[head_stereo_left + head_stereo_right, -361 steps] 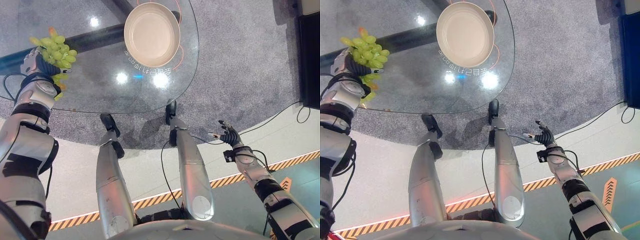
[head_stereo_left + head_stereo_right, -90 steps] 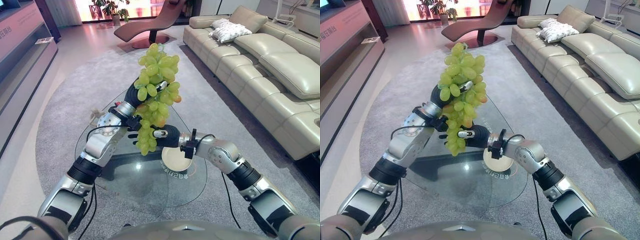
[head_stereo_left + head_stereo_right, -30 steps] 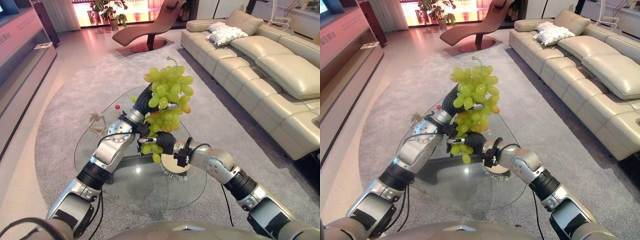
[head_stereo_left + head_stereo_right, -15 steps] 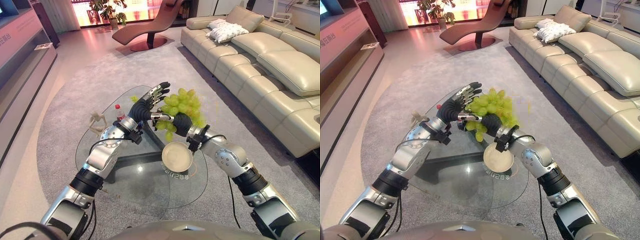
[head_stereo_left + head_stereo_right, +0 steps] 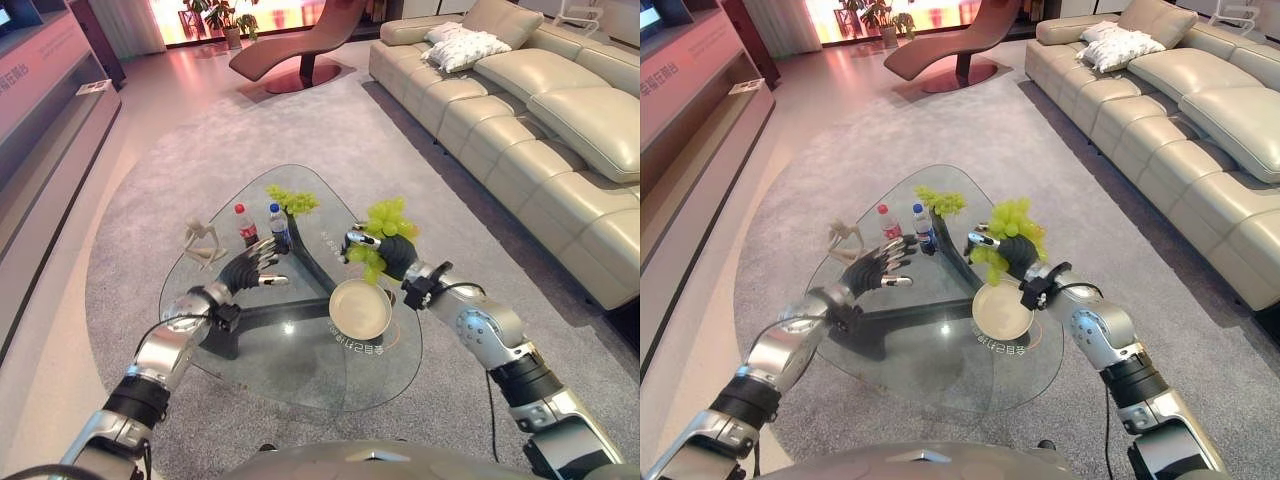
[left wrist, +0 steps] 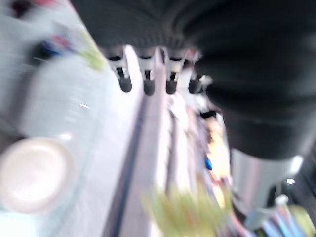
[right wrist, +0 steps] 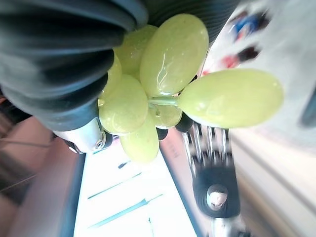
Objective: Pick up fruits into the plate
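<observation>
Bunch of glossy green grapes (image 5: 385, 232) upright, long axis vertical, right hand (image 5: 392, 256) curled round it, at 12 o'clock of round cream plate (image 5: 360, 310), left hand (image 5: 250, 269) spread, empty.

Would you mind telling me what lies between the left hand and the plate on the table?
In the left eye view, only bare glass table, with its dark base showing through, lies between the left hand and the plate.

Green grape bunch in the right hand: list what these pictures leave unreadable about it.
- Right hand fingers: in the left eye view the green grape bunch partly covers them.
- Bunch's stem: the right wrist view shows only a short piece of it among the grapes, the rest hidden.
- Gap down to the round beige plate: head views can't settle it.
</observation>
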Robot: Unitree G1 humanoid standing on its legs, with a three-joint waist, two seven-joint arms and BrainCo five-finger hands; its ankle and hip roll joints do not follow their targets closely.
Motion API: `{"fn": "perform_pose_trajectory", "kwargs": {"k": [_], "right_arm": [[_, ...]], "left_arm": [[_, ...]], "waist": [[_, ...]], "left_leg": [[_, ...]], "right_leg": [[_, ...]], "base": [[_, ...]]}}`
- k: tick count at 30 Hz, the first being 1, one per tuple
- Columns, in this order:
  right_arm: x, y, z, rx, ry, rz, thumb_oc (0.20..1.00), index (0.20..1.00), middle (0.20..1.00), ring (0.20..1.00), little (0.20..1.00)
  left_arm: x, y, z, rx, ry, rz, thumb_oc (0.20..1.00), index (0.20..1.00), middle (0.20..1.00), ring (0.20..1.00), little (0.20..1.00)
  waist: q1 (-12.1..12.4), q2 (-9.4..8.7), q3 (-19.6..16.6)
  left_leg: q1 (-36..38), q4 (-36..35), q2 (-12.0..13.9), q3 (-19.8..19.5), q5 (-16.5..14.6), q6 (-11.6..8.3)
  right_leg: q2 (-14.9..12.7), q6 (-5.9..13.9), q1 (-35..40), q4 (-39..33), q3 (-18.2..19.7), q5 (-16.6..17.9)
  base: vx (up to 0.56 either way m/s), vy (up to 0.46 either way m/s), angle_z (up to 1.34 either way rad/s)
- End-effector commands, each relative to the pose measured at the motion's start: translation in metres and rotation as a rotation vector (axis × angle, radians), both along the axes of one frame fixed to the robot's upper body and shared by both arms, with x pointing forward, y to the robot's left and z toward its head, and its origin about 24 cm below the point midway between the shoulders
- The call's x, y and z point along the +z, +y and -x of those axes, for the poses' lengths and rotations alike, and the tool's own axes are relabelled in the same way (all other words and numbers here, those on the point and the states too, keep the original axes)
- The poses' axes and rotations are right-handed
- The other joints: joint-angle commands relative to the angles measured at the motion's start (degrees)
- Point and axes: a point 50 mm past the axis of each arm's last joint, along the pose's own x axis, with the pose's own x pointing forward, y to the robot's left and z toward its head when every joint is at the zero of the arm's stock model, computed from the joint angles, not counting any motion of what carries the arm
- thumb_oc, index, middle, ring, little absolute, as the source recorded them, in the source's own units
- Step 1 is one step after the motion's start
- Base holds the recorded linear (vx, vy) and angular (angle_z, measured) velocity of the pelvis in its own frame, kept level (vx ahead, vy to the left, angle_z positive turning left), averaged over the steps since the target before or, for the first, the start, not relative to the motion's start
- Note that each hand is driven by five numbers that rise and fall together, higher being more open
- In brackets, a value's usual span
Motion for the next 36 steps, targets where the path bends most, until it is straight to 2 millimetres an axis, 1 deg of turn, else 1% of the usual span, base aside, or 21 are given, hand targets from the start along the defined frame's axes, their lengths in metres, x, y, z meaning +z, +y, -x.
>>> {"fn": "perform_pose_trajectory", "kwargs": {"k": [1, 3, 4, 7, 10, 13, 18, 21, 24, 30, 36], "right_arm": [[0.036, -0.006, -0.015, -0.065, -0.193, -0.053, 0.2, 0.2, 0.2, 0.2, 0.2], [0.026, -0.016, -0.017, -0.11, -0.168, -0.007, 0.2, 0.2, 0.2, 0.2, 0.2], [0.022, -0.018, -0.018, -0.123, -0.164, 0.007, 0.2, 0.2, 0.2, 0.2, 0.2], [0.009, -0.027, -0.026, -0.196, -0.135, 0.116, 0.2, 0.2, 0.2, 0.2, 0.2], [-0.002, -0.037, -0.037, -0.28, -0.121, 0.224, 0.2, 0.2, 0.2, 0.2, 0.2], [-0.011, -0.052, -0.045, -0.356, -0.094, 0.315, 0.2, 0.2, 0.2, 0.2, 0.2], [-0.012, -0.079, -0.057, -0.469, -0.085, 0.444, 0.2, 0.2, 0.2, 0.2, 0.2], [-0.015, -0.087, -0.058, -0.497, -0.086, 0.497, 0.2, 0.2, 0.2, 0.2, 0.2], [-0.014, -0.099, -0.062, -0.529, -0.106, 0.602, 0.2, 0.2, 0.2, 0.2, 0.2], [0.001, -0.108, -0.072, -0.543, -0.18, 0.715, 0.2, 0.2, 0.2, 0.2, 0.2], [0.013, -0.114, -0.081, -0.576, -0.204, 0.773, 0.2, 0.2, 0.2, 0.2, 0.2]], "left_arm": [[-0.005, 0.025, -0.005, 0.208, -0.051, -0.064, 1.0, 1.0, 1.0, 1.0, 1.0], [-0.027, 0.035, 0.007, 0.332, 0.018, -0.084, 1.0, 1.0, 1.0, 1.0, 1.0], [-0.035, 0.039, 0.012, 0.369, 0.038, -0.103, 1.0, 1.0, 1.0, 1.0, 1.0], [-0.063, 0.052, 0.029, 0.511, 0.147, -0.203, 1.0, 1.0, 1.0, 1.0, 1.0], [-0.08, 0.059, 0.042, 0.573, 0.225, -0.292, 1.0, 1.0, 1.0, 1.0, 1.0], [-0.091, 0.06, 0.053, 0.592, 0.277, -0.326, 1.0, 1.0, 1.0, 1.0, 1.0], [-0.094, 0.065, 0.056, 0.601, 0.304, -0.38, 1.0, 1.0, 1.0, 1.0, 1.0], [-0.096, 0.068, 0.06, 0.608, 0.316, -0.386, 1.0, 1.0, 1.0, 1.0, 1.0], [-0.097, 0.071, 0.065, 0.609, 0.316, -0.385, 1.0, 1.0, 1.0, 1.0, 1.0], [-0.093, 0.07, 0.058, 0.607, 0.282, -0.363, 1.0, 1.0, 1.0, 1.0, 1.0], [-0.082, 0.072, 0.045, 0.619, 0.221, -0.355, 1.0, 1.0, 1.0, 1.0, 1.0]], "waist": [[0.72, -3.49, 2.43], [1.08, -3.83, 3.26], [1.24, -4.01, 3.59], [2.05, -4.75, 5.58], [2.91, -5.43, 7.75], [3.97, -5.64, 9.23], [5.66, -5.81, 11.97], [6.14, -5.66, 12.62], [6.91, -4.75, 14.24], [7.93, -3.38, 17.44], [9.02, -3.3, 20.32]], "left_leg": [[-1.88, 2.86, -1.49, -0.68, -4.69, 2.1], [-2.6, 2.94, -1.67, -1.11, -4.75, 2.16], [-2.97, 2.97, -1.73, -1.23, -4.75, 2.17], [-5.47, 3.3, -2.1, -2.18, -4.41, 2.25], [-7.01, 3.21, -2.32, -2.88, -4.08, 2.35], [-7.86, 2.93, -2.47, -3.48, -3.8, 2.43], [-10.25, 3.39, -3.35, -5.29, -3.81, 2.76], [-10.42, 3.16, -3.65, -5.89, -3.86, 2.97], [-12.02, 3.79, -4.42, -6.84, -3.83, 3.29], [-14.75, 4.86, -5.24, -7.79, -3.55, 3.51], [-17.2, 5.36, -5.75, -8.43, -3.25, 3.58]], "right_leg": [[-3.39, 0.91, 0.38, 4.43, -3.34, -3.93], [-3.29, 0.84, -0.21, 4.51, -3.39, -3.98], [-3.23, 0.82, -0.54, 4.56, -3.4, -4.01], [-3.03, 0.66, -2.63, 5.0, -3.35, -3.9], [-2.93, 0.49, -3.73, 5.07, -3.7, -3.78], [-2.67, 0.13, -4.11, 5.51, -4.24, -4.17], [-2.26, -0.48, -5.78, 6.8, -4.47, -4.75], [-2.16, -0.58, -5.91, 6.98, -4.68, -4.96], [-2.14, -0.83, -7.27, 7.96, -4.7, -5.31], [-2.09, -1.33, -9.83, 10.11, -5.05, -5.94], [-1.54, -1.62, -12.01, 11.28, -5.64, -6.23]], "base": [[-0.03, -0.015, -0.01], [-0.06, -0.022, 0.0], [-0.08, -0.027, 0.03], [-0.16, -0.051, 0.05], [-0.13, -0.048, 0.07], [-0.04, -0.025, 0.14], [-0.05, -0.03, 0.12], [0.01, -0.014, 0.15], [-0.03, 0.017, 0.02], [-0.05, 0.029, 0.14], [-0.03, -0.031, 0.09]]}}
